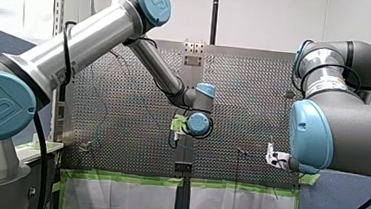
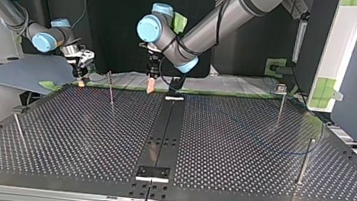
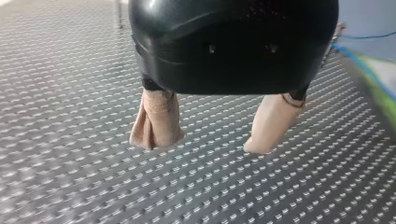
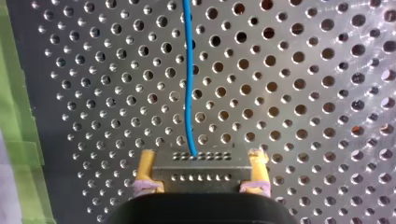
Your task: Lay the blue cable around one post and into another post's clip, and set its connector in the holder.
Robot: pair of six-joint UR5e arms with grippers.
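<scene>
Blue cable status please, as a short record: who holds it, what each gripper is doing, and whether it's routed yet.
right gripper: shut on the connector, yellow pads at either side
blue cable: leaves the connector and runs ahead of the gripper over the perforated table
left gripper: open, beige pads, nothing between them, above the table
routing: top view shows a faint blue arc near a post at its right; whether it goes around it, cannot tell
connector in holder: not yet, it is in the right gripper
</scene>
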